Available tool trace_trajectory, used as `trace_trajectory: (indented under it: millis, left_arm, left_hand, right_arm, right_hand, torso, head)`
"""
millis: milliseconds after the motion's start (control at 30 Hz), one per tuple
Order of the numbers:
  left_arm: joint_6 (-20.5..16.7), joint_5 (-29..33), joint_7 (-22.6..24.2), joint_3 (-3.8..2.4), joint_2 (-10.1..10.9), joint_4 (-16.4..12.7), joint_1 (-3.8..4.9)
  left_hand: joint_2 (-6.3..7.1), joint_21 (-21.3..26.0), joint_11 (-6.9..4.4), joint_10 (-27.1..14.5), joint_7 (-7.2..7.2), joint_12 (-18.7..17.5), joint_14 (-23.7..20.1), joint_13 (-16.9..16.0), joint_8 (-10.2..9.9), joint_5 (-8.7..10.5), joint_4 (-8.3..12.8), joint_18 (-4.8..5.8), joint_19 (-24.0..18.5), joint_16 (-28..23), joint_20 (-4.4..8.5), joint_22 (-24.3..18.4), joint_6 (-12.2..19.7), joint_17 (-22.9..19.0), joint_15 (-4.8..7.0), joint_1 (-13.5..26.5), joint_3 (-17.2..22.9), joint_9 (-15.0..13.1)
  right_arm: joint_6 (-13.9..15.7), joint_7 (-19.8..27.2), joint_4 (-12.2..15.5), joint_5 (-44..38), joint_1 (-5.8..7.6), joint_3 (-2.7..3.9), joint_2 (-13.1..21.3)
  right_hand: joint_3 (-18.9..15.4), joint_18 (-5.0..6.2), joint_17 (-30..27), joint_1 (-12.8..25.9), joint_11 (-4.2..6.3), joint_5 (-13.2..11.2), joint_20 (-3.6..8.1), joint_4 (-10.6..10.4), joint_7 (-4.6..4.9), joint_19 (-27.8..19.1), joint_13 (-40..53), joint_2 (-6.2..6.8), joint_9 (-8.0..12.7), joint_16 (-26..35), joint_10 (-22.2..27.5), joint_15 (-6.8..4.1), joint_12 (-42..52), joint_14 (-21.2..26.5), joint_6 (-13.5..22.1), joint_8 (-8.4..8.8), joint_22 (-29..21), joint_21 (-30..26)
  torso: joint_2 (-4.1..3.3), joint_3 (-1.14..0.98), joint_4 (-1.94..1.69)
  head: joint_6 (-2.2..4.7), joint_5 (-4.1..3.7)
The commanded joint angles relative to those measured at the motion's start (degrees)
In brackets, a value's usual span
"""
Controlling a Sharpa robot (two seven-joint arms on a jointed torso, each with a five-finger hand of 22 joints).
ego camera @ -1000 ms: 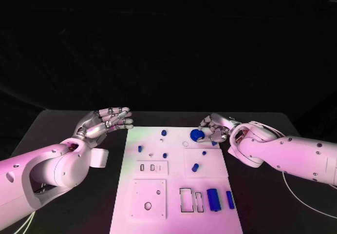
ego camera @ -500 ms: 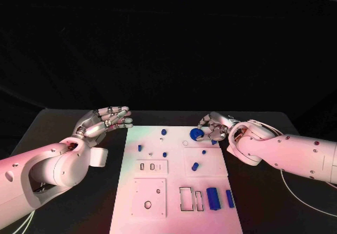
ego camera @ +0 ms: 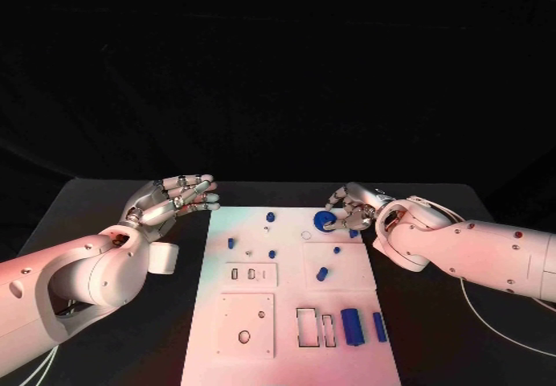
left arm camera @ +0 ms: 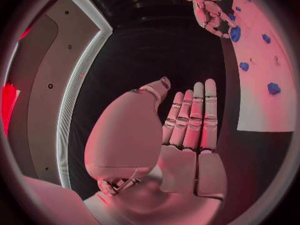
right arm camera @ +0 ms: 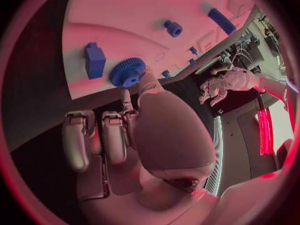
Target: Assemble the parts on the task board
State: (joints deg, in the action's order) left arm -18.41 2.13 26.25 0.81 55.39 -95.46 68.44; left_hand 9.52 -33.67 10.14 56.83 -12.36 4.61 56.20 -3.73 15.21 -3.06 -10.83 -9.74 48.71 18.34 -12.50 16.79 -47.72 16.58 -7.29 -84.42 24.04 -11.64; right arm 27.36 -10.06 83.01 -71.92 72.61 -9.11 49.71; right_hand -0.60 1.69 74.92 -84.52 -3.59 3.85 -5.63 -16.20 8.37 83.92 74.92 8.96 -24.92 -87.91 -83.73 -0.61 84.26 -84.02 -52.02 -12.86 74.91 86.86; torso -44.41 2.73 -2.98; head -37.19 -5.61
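Observation:
The white task board (ego camera: 290, 354) lies in the middle of the black table. My right hand (ego camera: 353, 211) is at the board's far right corner and reaches round a blue gear (ego camera: 325, 223) lying on the plate; the right wrist view has the gear (right arm camera: 128, 71) at the fingertips, next to a blue block (right arm camera: 95, 60). My left hand (ego camera: 173, 201) hovers open beside the board's far left corner, fingers straight and together (left arm camera: 190, 120). Small blue parts (ego camera: 270, 217) dot the far half. Two blue bars (ego camera: 352, 328) stand near the front right.
Rectangular slots (ego camera: 308, 329) and a square panel with a round hole (ego camera: 244, 338) take up the board's near half. A thin cable (ego camera: 492, 326) trails over the table at the right. Bare black table (ego camera: 128, 338) flanks the board on both sides.
Hardly anything differs: the right hand is still by the gear at the same corner, with only a slight shift of its forearm. The left hand has stayed put.

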Motion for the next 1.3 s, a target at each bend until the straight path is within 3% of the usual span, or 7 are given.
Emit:
trace_trajectory:
  millis: [33,433,600,767,867,1133,1300]
  left_arm:
    - [1.11,-0.14,0.28,-0.03,-0.01,-0.18,0.04]
    - [1.29,-0.14,0.21,-0.03,-0.01,-0.12,0.04]
    - [1.44,-0.14,0.16,-0.03,-0.01,-0.08,0.03]
    - [1.54,-0.14,0.11,-0.03,-0.02,-0.08,0.03]
    - [1.6,-0.14,0.06,-0.03,-0.03,-0.07,0.03]
    - [1.7,-0.14,-0.04,-0.03,-0.03,-0.02,0.03]
    - [1.76,-0.14,-0.08,-0.03,0.01,0.0,0.03]
  left_hand:
    - [0.15,-0.19,0.2,-0.22,-0.74,-0.36,-0.45,-0.07,-0.2,0.16,-0.1,-0.39,-0.32,-0.29,0.0,-0.01,0.3,0.05,-0.11,0.58,-0.34,0.03]
    - [0.15,-0.19,0.2,-0.22,-0.74,-0.36,-0.45,-0.07,-0.2,0.16,-0.1,-0.39,-0.32,-0.29,0.0,-0.01,0.3,0.05,-0.11,0.58,-0.34,0.03]
    - [0.15,-0.19,0.2,-0.22,-0.74,-0.36,-0.45,-0.07,-0.2,0.16,-0.1,-0.39,-0.32,-0.29,0.0,-0.01,0.3,0.05,-0.11,0.58,-0.34,0.03]
    - [0.12,-0.23,0.18,-0.16,-0.7,-0.4,-0.47,-0.08,-0.2,0.16,-0.05,-0.44,-0.42,-0.37,-0.05,-0.02,0.27,0.17,-0.11,0.57,-0.38,0.0]
    - [0.12,-0.23,0.18,-0.16,-0.7,-0.4,-0.47,-0.08,-0.2,0.16,-0.05,-0.44,-0.42,-0.37,-0.05,-0.02,0.27,0.17,-0.11,0.57,-0.38,0.0]
    - [0.12,-0.23,0.18,-0.16,-0.7,-0.4,-0.47,-0.08,-0.2,0.16,-0.05,-0.44,-0.42,-0.37,-0.05,-0.02,0.27,0.17,-0.11,0.57,-0.38,0.0]
    - [0.12,-0.23,0.18,-0.16,-0.7,-0.4,-0.47,-0.08,-0.2,0.16,-0.05,-0.44,-0.42,-0.37,-0.05,-0.02,0.27,0.17,-0.11,0.57,-0.38,0.0]
  right_arm:
    - [-0.87,-0.74,-0.24,-1.36,-0.18,-0.01,-0.17]
    - [-2.72,-1.07,-0.77,-1.95,-0.76,-0.01,-0.24]
    - [-2.75,-0.13,-1.02,-1.31,-0.85,-0.01,-0.28]
    - [-2.36,1.17,-0.96,-0.77,-0.88,-0.02,-0.35]
    - [-1.77,1.61,-0.92,-0.6,-0.89,-0.01,-0.35]
    - [0.59,0.8,-0.68,-1.42,-0.91,-0.01,-0.36]
    - [4.44,0.55,0.77,-2.55,-0.91,0.07,-0.08]
  right_hand:
    - [0.41,-0.7,8.63,-0.37,-0.06,-0.11,-0.16,0.09,-0.03,3.54,7.93,-0.16,0.1,-0.3,-1.24,0.24,0.1,-4.71,-0.06,-0.11,11.93,0.32]
    - [0.7,-0.73,8.8,-0.81,-0.11,-0.11,-0.22,0.22,0.01,3.62,8.15,-0.35,0.13,-0.38,-1.32,0.31,0.25,-4.73,-0.08,-0.15,12.05,0.42]
    - [1.53,-0.76,8.84,-0.85,-0.03,-0.12,-0.25,0.0,-0.1,3.71,8.65,-1.91,0.17,-0.42,-1.61,0.29,0.63,-4.71,-1.03,-0.43,12.22,0.54]
    - [5.82,-0.81,9.05,-1.09,0.76,0.01,0.22,-0.23,-1.03,3.84,9.56,-5.14,0.71,-0.51,-2.27,-0.36,1.27,-4.72,-3.99,-0.79,12.48,0.72]
    - [7.43,-0.87,9.13,-1.17,1.24,0.01,0.56,-0.05,-1.59,3.99,9.99,-5.92,0.83,-0.53,-2.62,-0.78,1.59,-4.74,-5.27,-1.14,12.68,0.87]
    - [9.81,-0.97,9.31,-1.63,1.87,0.01,1.14,0.43,-2.26,4.25,10.4,-6.24,0.96,-0.58,-2.97,-1.38,1.86,-4.78,-6.45,-1.54,13.01,1.15]
    - [10.49,-1.06,9.28,-0.99,1.93,-0.1,1.33,0.35,-2.24,4.48,10.32,-5.16,1.11,-0.56,-2.92,-1.47,1.74,-4.77,-6.5,-1.5,13.28,1.4]
  torso:
    - [-0.04,-0.05,-0.04]
    - [0.05,-0.08,0.01]
    - [0.0,-0.07,0.02]
    - [0.01,-0.06,0.06]
    - [0.03,-0.06,0.03]
    - [0.02,-0.05,-0.09]
    - [-0.01,-0.09,0.08]
  head:
    - [-0.1,-0.02]
    - [-0.26,0.05]
    - [-0.2,0.08]
    - [-0.22,0.05]
    - [-0.25,0.03]
    - [-0.21,0.02]
    - [-0.19,0.25]
